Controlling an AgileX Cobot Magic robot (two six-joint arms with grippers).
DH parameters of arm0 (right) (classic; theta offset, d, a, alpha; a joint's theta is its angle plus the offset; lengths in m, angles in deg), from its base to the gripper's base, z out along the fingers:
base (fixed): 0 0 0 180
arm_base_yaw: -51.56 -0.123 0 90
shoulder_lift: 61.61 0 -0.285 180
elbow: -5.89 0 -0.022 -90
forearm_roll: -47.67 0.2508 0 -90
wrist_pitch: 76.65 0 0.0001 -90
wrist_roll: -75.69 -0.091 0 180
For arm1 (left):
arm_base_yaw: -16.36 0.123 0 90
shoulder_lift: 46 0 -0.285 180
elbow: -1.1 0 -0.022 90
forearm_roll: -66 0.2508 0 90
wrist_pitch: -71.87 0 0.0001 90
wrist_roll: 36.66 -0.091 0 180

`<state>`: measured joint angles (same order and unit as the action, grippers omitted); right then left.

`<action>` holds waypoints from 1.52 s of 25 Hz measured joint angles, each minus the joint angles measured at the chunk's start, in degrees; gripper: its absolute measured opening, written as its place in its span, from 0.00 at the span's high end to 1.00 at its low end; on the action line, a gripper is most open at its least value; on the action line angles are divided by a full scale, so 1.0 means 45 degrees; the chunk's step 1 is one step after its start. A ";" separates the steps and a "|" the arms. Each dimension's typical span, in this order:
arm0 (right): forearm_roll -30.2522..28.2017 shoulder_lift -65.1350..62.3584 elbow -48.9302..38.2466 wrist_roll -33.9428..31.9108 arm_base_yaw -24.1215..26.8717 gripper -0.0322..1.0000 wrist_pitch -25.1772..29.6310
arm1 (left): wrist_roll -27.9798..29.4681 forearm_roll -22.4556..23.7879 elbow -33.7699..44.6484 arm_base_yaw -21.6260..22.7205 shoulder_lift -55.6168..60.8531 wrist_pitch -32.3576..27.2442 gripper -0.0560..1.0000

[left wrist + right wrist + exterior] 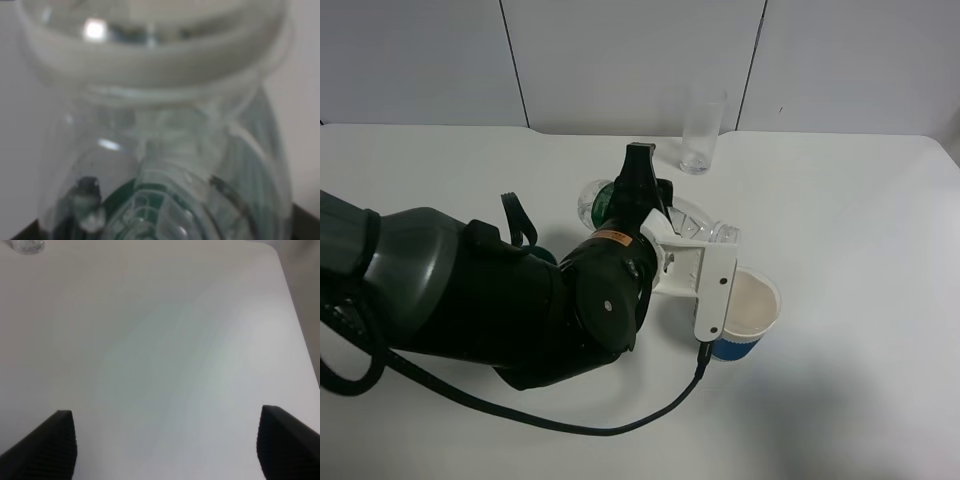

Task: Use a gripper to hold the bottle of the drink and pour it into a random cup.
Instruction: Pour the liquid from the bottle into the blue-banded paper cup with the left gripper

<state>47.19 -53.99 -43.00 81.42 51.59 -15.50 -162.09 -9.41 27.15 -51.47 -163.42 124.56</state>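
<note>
- Left gripper (pixel 695 262), black-fingered on the black arm with the orange label, is clamped around the bottle (pixel 712 228). The high camera shows the bottle tipped over on its side above the table (pixel 860 220).
- From that high camera, the bottle's green-labelled end lies toward the arm's far side. Its clear end points at the blue cup (pixel 732 348), ending just beside the cup's white rim. The white camera bracket hangs in front of the cup and hides part of its wall.
- Whether the bottle's mouth touches the rim cannot be told from above, because the bracket covers that spot.
- The left wrist camera gives only the bottle (pixel 165 150) pressed close to the lens. It shows blurred clear plastic with a green tint low down and a pale ring across the far side, too soft to identify. No cup or table can be made out there.
- Right gripper (pixel 167 450) appears only in its own wrist camera. Its two dark fingers (pixel 55 445) stand wide apart, holding nothing, over bare table (pixel 165 365).
- A tall clear glass (pixel 701 135) stands upright at the table's far edge, well apart from the cup. The right wrist camera catches just its base (pixel 27 245).
</note>
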 joint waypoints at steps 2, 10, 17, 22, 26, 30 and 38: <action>0.0000 0.0000 0.0000 0.0000 0.0000 0.25 0.0000 | -0.0013 -0.0149 -0.0139 0.0000 -0.0014 0.0010 0.43; 0.0000 0.0000 0.0000 0.0000 0.0000 0.25 0.0000 | -0.1146 -0.1172 -0.1057 -0.0104 -0.0601 0.0218 0.43; -0.0011 0.0000 0.0000 0.0000 0.0000 0.25 0.0000 | -0.1643 -0.1352 -0.1125 -0.0273 -0.0989 0.0244 0.43; -0.0025 0.0000 0.0000 0.0000 0.0000 0.25 0.0000 | -0.2264 -0.1378 -0.1141 -0.0273 -0.1015 0.0277 0.43; -0.0025 0.0000 0.0000 0.0000 0.0000 0.25 0.0000 | -0.2783 -0.1495 -0.1152 -0.0348 -0.1015 0.0539 0.43; -0.0036 0.0000 0.0000 0.0000 0.0000 0.25 0.0000 | -0.2929 -0.1549 -0.1166 -0.0372 -0.1015 0.0599 0.43; -0.0036 0.0000 0.0000 0.0000 0.0000 0.25 0.0000 | -0.3659 -0.1549 -0.1166 -0.0382 -0.1015 0.0930 0.43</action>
<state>47.03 -53.99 -43.00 81.42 51.59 -15.50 -178.56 -16.38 21.90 -53.19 -167.98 128.74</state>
